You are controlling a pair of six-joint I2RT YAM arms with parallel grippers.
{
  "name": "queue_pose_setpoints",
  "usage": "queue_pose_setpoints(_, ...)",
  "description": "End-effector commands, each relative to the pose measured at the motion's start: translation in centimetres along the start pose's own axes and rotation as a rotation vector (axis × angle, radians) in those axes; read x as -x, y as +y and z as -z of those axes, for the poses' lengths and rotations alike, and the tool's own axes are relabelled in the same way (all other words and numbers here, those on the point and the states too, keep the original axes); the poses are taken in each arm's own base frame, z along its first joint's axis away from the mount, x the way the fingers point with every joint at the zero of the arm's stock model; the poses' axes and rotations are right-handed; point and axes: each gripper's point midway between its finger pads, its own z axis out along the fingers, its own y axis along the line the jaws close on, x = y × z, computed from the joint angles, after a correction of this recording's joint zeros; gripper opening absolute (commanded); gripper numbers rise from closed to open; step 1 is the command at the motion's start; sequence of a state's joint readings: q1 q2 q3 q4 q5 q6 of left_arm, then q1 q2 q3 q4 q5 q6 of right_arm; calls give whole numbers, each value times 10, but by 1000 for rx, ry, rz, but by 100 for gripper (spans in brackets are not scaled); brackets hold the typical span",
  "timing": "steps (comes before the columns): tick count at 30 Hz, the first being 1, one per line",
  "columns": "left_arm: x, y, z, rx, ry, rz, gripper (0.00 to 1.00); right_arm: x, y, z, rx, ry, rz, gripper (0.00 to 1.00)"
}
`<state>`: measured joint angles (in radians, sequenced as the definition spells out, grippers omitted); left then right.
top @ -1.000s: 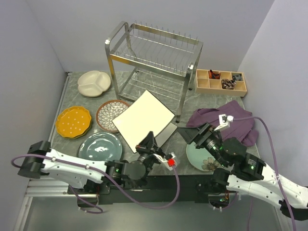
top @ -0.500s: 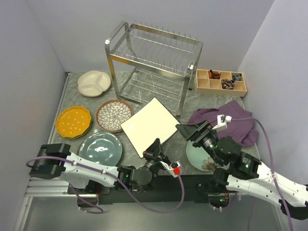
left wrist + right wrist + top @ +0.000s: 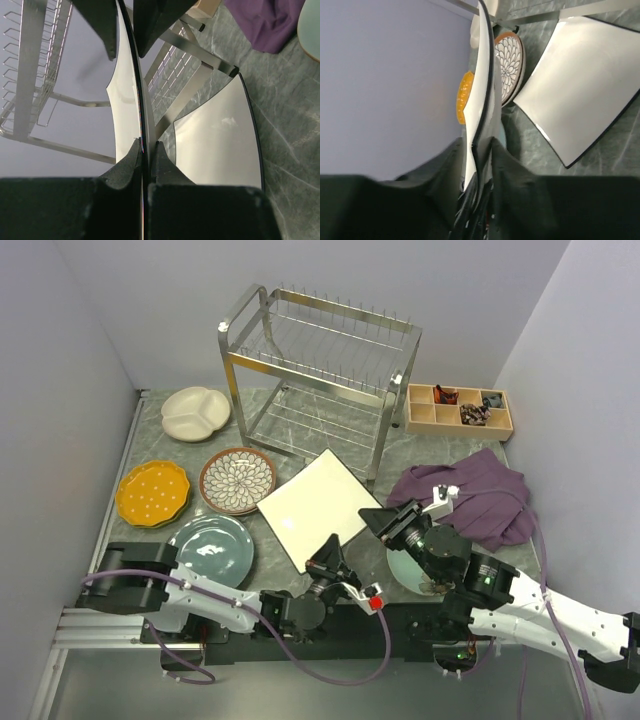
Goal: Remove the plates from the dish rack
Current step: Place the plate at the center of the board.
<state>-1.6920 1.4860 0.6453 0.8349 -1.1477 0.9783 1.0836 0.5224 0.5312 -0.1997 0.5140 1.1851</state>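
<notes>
1. Dish rack [image 3: 320,370] stands at the back of the desk [image 3: 400,455], with a wooden compartment tray [image 3: 460,408] just to its right.
2. White square plate [image 3: 315,502] sits in front of the rack's right front leg, carried between the two arms.
3. Left tool [image 3: 330,552] is on the plate's near corner. Its wrist view shows the dark rim edge-on, pinched tight between both fingers.
4. Right tool [image 3: 375,518] is on the plate's right corner. In its wrist view the rim runs between the fingers, and both are still closing on the faces, so it is not yet clamped.
5. Both wrist views show a second square plate [image 3: 220,145], white with a thin dark edge. It lies flat on the desk with one corner just beside a rack foot. The overhead view does not show it apart from the held plate.
6. Flat on the desk to the left lie the cream divided plate [image 3: 195,412], orange dotted plate [image 3: 152,492], brown petal plate [image 3: 238,480] and grey-blue plate [image 3: 210,548].
7. Pale green plate [image 3: 402,568] lies partly under the right arm, with a purple cloth [image 3: 480,495] behind it.
</notes>
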Motion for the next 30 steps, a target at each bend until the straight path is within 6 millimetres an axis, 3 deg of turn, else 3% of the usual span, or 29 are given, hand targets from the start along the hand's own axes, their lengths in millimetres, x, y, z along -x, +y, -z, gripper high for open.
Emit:
queue_pose_setpoints(1, 18, 17, -1, 53, -45, 64, 1, 14, 4, 0, 35, -77, -75, 19)
queue_pose_setpoints(4, 16, 7, -3, 50, -36, 42, 1, 13, -2, -1, 32, -87, -91, 0)
queue_pose_setpoints(12, 20, -6, -8, 44, -22, 41, 6, 14, 2, 6, 135, -90, -159, 0)
queue_pose_setpoints(21, 24, -31, -12, -34, -21, 37, 30, 25, 7, 16, 210, -117, -281, 0)
queue_pose_setpoints(23, 24, -33, -13, -40, -24, 42, 40, 28, 11, 18, 231, -122, -293, 0)
queue_pose_setpoints(27, 26, -37, -13, -46, -30, 63, 49, 33, 12, 20, 239, -146, -307, 0)
queue_pose_setpoints(29, 29, -41, -13, -69, -33, 72, 56, 36, 12, 20, 242, -159, -309, 0)
queue_pose_setpoints(30, 30, -45, -12, -87, -35, 106, 67, 37, 13, 20, 244, -164, -304, 0)
